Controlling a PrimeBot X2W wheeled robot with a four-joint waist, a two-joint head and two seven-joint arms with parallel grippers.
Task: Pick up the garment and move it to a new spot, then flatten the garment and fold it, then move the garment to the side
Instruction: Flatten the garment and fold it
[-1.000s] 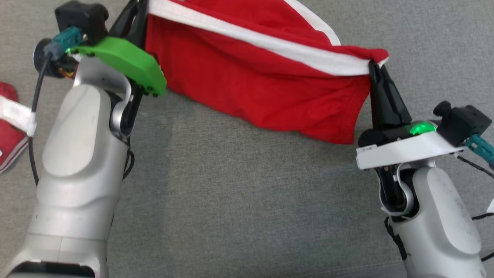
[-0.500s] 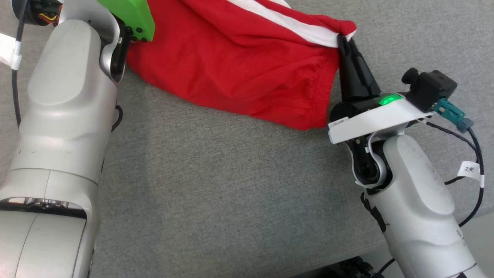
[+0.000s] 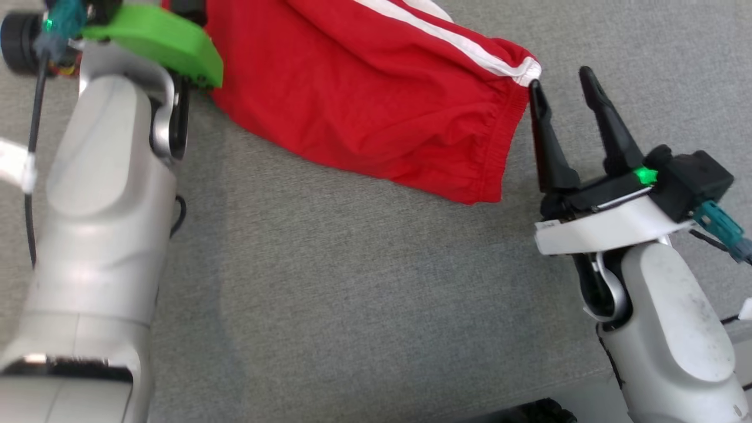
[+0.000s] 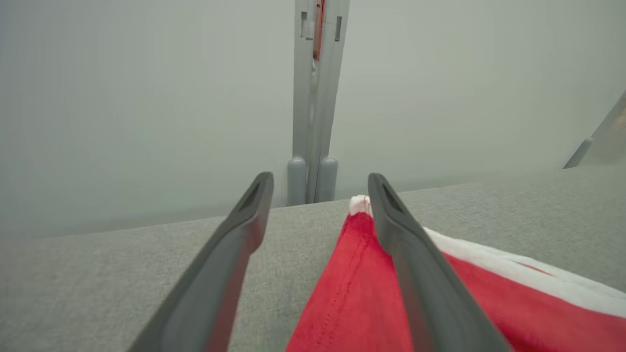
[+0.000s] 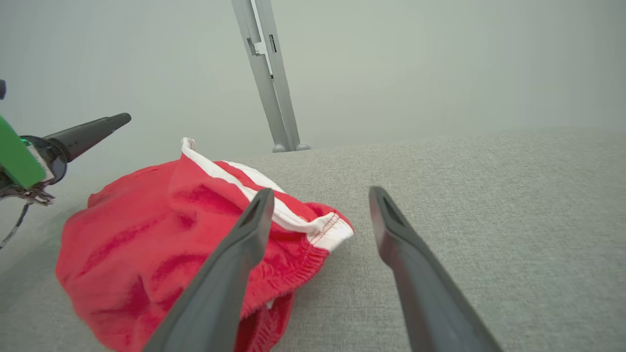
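Red with white stripes, the garment [image 3: 376, 100] lies on the grey fabric surface [image 3: 352, 305] between the two pincers. We find the right gripper [image 3: 559, 79] spread wide and holding nothing, its inner finger just touching the garment's elastic corner. The left gripper [image 4: 320, 178] is likewise spread. The white-tipped corner lies loose between its fingers, close against one. A second earlier, we note, both pincers pinched these corners and the cloth hung stretched between them.
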